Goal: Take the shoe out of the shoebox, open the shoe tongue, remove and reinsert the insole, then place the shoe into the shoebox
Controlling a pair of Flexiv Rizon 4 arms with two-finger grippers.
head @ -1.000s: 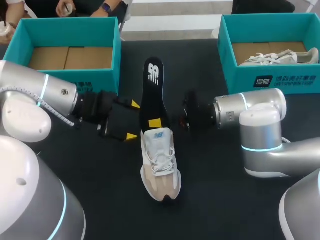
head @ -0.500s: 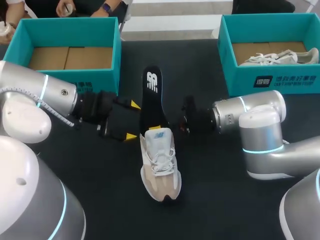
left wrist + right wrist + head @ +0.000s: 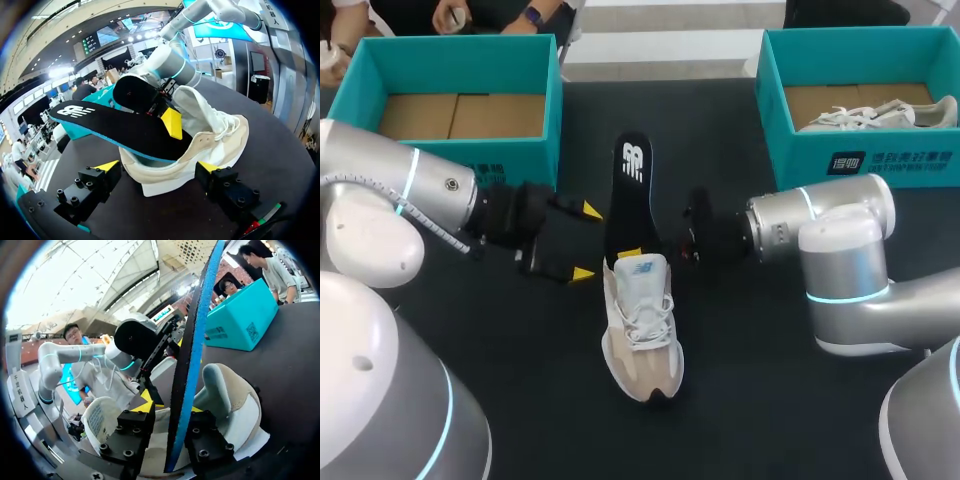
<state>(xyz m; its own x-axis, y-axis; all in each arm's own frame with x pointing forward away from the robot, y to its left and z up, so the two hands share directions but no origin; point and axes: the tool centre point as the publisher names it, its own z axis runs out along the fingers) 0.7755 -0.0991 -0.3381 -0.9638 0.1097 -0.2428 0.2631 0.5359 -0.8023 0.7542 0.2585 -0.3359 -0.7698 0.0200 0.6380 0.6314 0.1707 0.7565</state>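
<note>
A beige and white shoe (image 3: pixel 642 335) lies mid-table, toe toward me. A black insole (image 3: pixel 628 195) sticks out of its heel opening, leaning away toward the back. My right gripper (image 3: pixel 645 250) is at the shoe's collar. In the right wrist view the insole (image 3: pixel 192 340) stands edge-on between the fingers (image 3: pixel 135 432), with a gap on one side, so the right gripper (image 3: pixel 172 407) is open. My left gripper (image 3: pixel 586 241) is open just left of the heel. In the left wrist view the shoe (image 3: pixel 200 150) and insole (image 3: pixel 115 125) lie ahead of the left gripper (image 3: pixel 158 167).
An empty teal shoebox (image 3: pixel 520 155) with a cardboard floor stands at the back left, close behind my left arm. A second teal box (image 3: pixel 900 160) at the back right holds a white shoe (image 3: pixel 880 115). Bare black table lies around the shoe's toe.
The insole slid down further into the shoe, then its free end tipped slightly to the right. The right gripper's fingers parted from it. The left arm kept still.
</note>
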